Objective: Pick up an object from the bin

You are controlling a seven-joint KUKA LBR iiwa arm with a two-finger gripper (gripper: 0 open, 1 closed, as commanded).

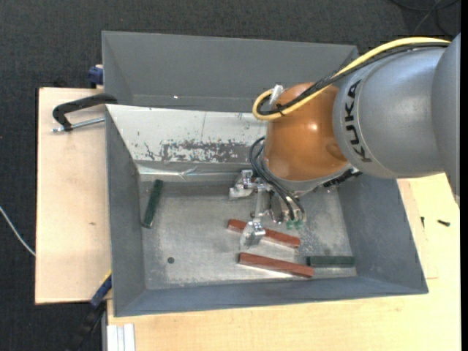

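Grey bin floor [190, 248], red-brown stick [282, 238] lengthwise left-right under fingers [255, 231], grip state unclear

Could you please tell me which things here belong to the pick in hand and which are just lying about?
In the job:
gripper, low in the bin
upper red-brown bar, directly under it

Lying about:
lower red-brown bar
right dark green bar, beside that bar's end
left dark green bar, against the left wall

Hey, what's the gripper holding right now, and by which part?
Cannot tell. The gripper sits near the middle of the upper red-brown stick; no hold is visible.
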